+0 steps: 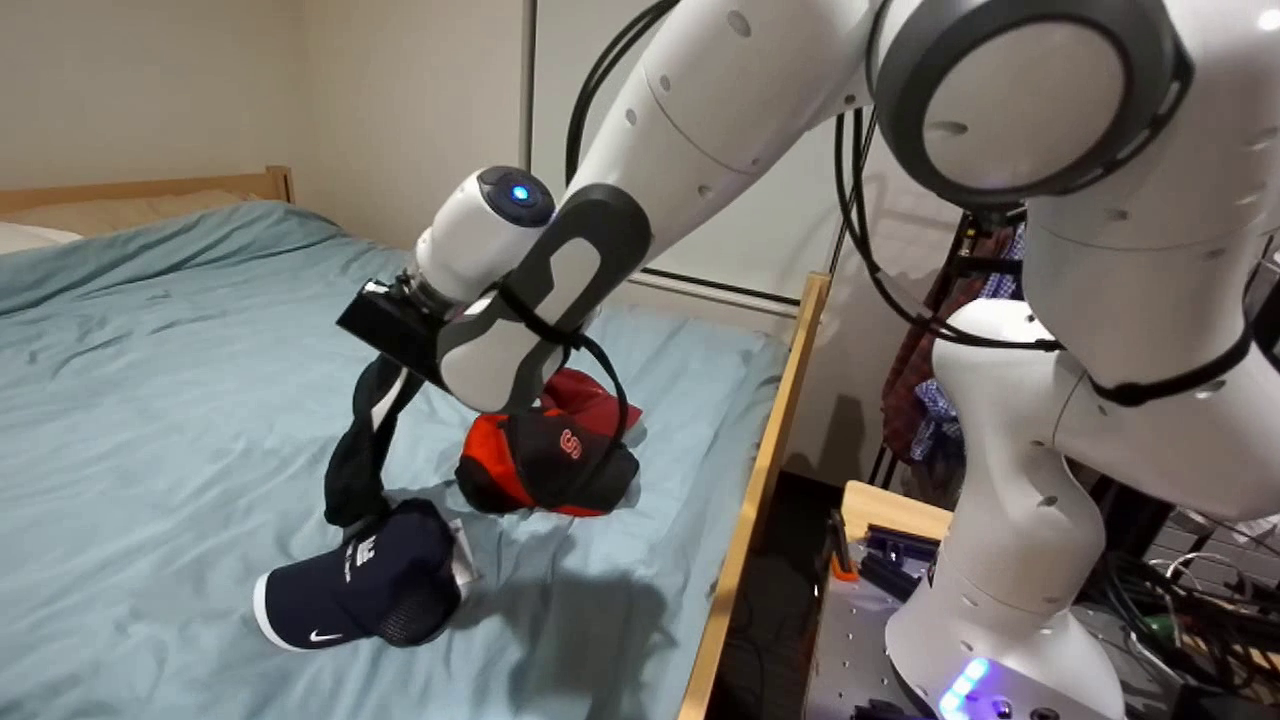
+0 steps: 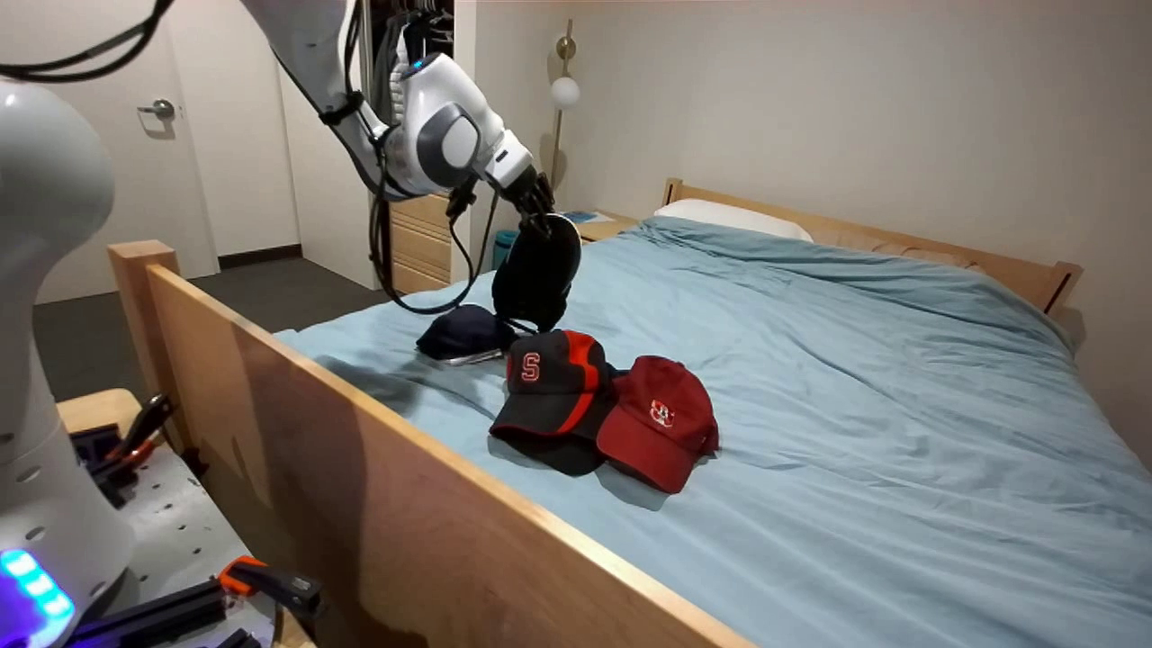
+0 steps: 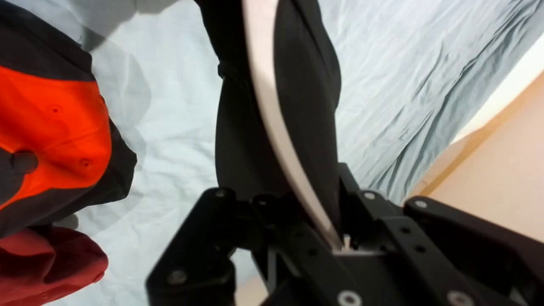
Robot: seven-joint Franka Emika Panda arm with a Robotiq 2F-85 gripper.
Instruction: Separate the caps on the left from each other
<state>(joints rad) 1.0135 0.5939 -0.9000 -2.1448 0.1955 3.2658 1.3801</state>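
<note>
Above the navy cap [image 1: 372,592], and a little to one side of it, we have our gripper [image 3: 284,193] pinched narrow on the black cap [image 2: 538,281]. The black cap hangs straight below our grip, its long axis close to upright with a slight tilt. Its lower end comes down just beside the navy cap; whether the two touch, we cannot tell. The navy cap lies lower, on the blue sheet [image 2: 855,432], its length along the cloth. Near the navy cap, with bare sheet between, sits the red-and-black cap [image 2: 551,387]; farther from it is the red cap [image 2: 661,418]. We take the black and navy caps to be the pair to part, so the next move probably calls for swinging the black cap away from the navy cap without brushing the red-and-black cap.
</note>
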